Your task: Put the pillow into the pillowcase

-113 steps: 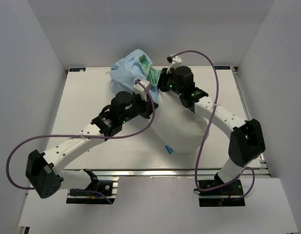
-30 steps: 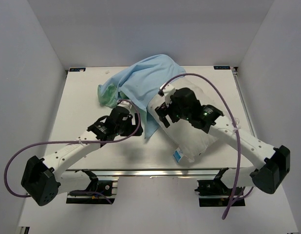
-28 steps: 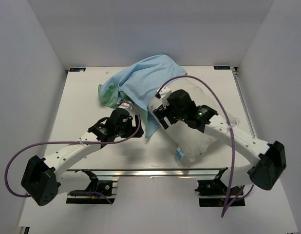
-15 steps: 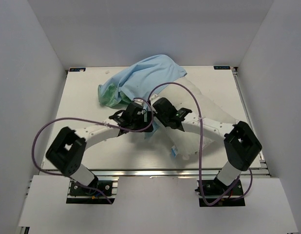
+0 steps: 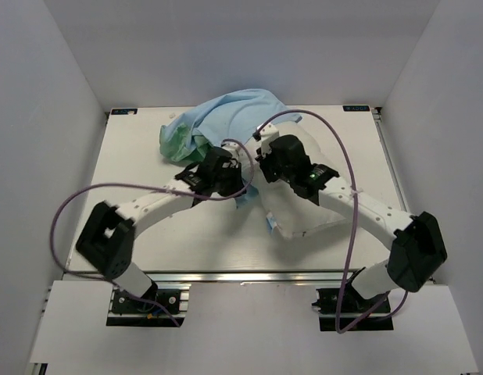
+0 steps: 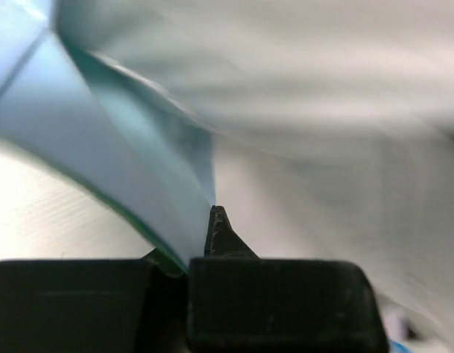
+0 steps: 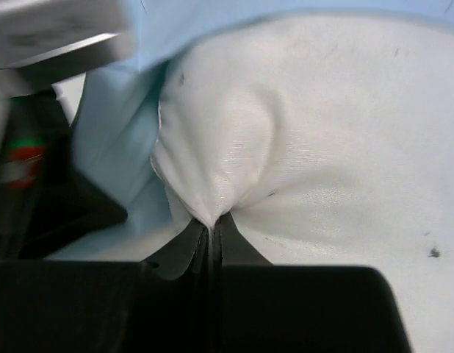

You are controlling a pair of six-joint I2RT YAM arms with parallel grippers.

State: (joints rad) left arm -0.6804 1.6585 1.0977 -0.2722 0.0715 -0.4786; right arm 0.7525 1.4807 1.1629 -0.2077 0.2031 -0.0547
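Note:
The white speckled pillow (image 5: 304,207) lies mid-table, its far end under the light blue pillowcase (image 5: 234,113), whose green patterned face (image 5: 177,144) shows at the left. A small blue tag (image 5: 268,223) sits at the pillow's near corner. My right gripper (image 5: 261,166) is shut on a pinch of pillow fabric (image 7: 212,209); the pillow (image 7: 322,147) fills the right wrist view. My left gripper (image 5: 240,181) is shut on the pillowcase edge (image 6: 179,228); the cloth (image 6: 102,140) rises from its jaws, with the blurred pillow (image 6: 337,147) beside it.
The white table (image 5: 132,164) has walls on three sides. A rail (image 5: 241,275) runs along the near edge. Purple cables (image 5: 132,187) loop over both arms. The left arm's elbow (image 5: 107,234) and the right arm's elbow (image 5: 413,250) hang near the front edge.
Both grippers have moved lower with their cloth. The pillow has slid no further under the pillowcase. The pillowcase has spread out wider across the back.

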